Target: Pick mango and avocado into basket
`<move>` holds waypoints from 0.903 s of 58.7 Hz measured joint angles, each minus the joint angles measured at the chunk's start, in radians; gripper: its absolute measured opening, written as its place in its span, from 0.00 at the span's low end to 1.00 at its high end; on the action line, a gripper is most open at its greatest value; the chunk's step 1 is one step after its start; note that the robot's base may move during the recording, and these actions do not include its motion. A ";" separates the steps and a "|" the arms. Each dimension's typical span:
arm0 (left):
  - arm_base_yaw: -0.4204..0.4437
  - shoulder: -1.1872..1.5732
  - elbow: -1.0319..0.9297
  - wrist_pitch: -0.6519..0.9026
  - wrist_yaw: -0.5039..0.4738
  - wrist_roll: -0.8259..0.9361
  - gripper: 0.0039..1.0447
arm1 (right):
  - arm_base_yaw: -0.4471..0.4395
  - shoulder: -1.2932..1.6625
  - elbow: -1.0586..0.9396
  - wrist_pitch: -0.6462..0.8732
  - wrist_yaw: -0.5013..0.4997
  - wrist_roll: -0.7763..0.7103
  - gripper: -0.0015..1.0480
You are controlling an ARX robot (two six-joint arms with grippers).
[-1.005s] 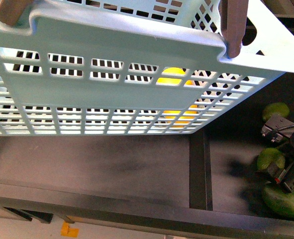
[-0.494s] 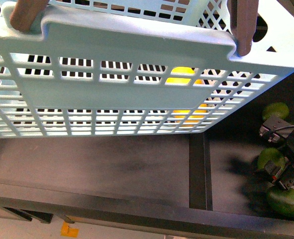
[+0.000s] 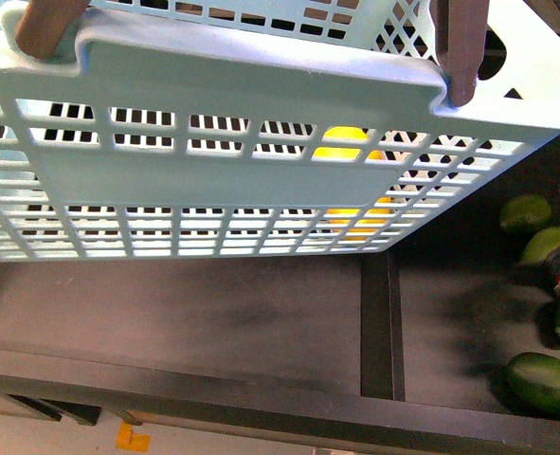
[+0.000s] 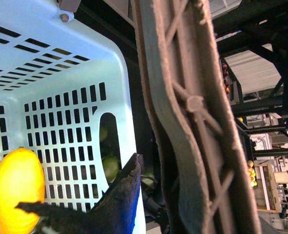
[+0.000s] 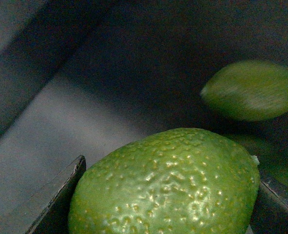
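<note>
Mango (image 4: 17, 192): lay inside the basket (image 3: 213, 180) against a slotted wall. In the front view it showed yellow through the slots.
Basket: hung tilted above the far left part of the counter (image 3: 213, 322), clear of its surface.
Left pincer (image 4: 129, 175): one dark finger showed just beside the brown handle (image 4: 192, 122). The other finger was hidden, so closure could not be told. It probably carried the basket by that handle.
Avocado (image 5: 182, 161): sat between the two fingers of the right pincer (image 5: 168, 178), near the right edge of the counter. Whether it had cleared the surface could not be told.
Right pincer: closed on the avocado, with one finger at each flank.
Neighbours: other green fruits (image 3: 545, 382) lay along the right edge, towards the near right corner.
Handling, avocado: judged light and firm. The pebbled skin should give good friction, but the oval body could pivot between flat fingers.
Grip point: across the widest middle, with moderate pressure to avoid bruising.
Handling, mango: judged smooth and free to roll if the basket tilts further.
</note>
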 joint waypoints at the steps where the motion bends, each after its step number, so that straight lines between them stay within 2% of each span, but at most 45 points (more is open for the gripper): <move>1: 0.000 0.000 0.000 0.000 0.000 0.000 0.26 | -0.009 -0.029 -0.015 0.021 -0.016 0.028 0.77; 13: 0.000 0.000 0.000 0.000 0.000 0.000 0.26 | -0.042 -0.273 -0.160 0.194 -0.088 0.231 0.77; 19: 0.000 0.000 0.000 0.000 0.000 0.000 0.26 | -0.024 -0.452 -0.241 0.296 -0.103 0.398 0.77; 34: 0.000 0.000 0.000 0.000 0.000 0.000 0.26 | 0.135 -0.690 -0.267 0.334 -0.042 0.576 0.77; 53: 0.000 0.000 0.000 0.000 0.000 0.000 0.26 | 0.408 -0.655 -0.167 0.327 0.089 0.597 0.77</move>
